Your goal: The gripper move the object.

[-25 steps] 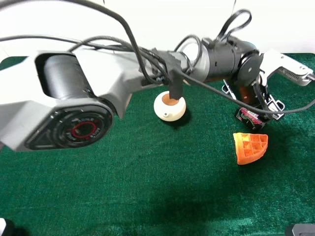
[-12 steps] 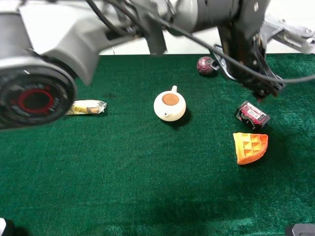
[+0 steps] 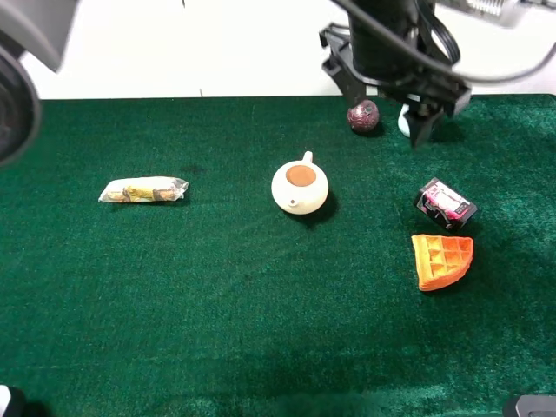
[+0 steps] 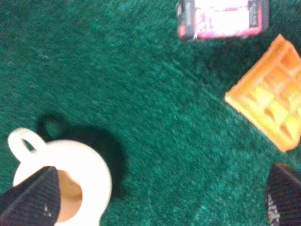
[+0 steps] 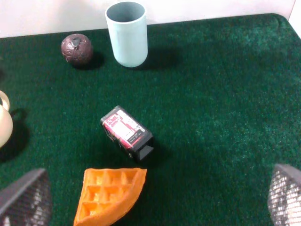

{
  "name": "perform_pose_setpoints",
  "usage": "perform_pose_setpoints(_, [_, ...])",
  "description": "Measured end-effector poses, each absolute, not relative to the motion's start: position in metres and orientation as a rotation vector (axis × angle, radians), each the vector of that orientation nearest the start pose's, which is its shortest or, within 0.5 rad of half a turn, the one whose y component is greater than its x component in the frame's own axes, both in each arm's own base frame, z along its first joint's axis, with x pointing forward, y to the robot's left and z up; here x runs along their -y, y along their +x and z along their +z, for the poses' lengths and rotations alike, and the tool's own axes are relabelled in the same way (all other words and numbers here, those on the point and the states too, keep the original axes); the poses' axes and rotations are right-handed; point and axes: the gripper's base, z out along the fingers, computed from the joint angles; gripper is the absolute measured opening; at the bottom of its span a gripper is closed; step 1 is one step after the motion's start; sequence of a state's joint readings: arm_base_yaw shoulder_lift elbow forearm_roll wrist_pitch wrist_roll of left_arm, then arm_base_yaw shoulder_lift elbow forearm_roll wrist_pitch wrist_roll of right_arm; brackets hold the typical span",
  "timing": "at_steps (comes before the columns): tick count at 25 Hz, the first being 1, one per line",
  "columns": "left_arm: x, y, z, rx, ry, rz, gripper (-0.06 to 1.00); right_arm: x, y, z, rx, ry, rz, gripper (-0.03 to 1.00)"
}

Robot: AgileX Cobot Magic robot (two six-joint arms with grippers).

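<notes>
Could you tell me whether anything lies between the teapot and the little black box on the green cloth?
Nothing does. In the high view, only bare green cloth stretches from the teapot to the black box; the orange waffle lies nearer the camera, off that line.

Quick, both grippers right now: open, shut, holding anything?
Left gripper: open, holding nothing, above the mat between the teapot and the waffle.
Right gripper: open, empty; the black box lies free on the mat.

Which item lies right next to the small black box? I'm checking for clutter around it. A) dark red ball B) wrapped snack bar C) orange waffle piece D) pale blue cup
C: the orange waffle piece sits just beside the black box, the others farther away.
</notes>
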State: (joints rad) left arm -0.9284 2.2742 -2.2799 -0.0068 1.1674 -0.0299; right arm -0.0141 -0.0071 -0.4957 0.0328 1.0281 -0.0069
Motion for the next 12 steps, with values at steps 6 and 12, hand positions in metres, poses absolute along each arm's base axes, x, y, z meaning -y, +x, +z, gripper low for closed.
perform_pose_setpoints(6, [0.389,0.3,0.313,-2.355,1.142,-0.352,0.88,-0.003,-0.004,0.279,-2.009,0.007,0.026,0.69])
perform_pose_setpoints(12, [0.367,0.291,0.343,-2.323,1.131,-0.376,0.9,-0.003,-0.004,0.279,-2.009,0.008,0.026,0.69])
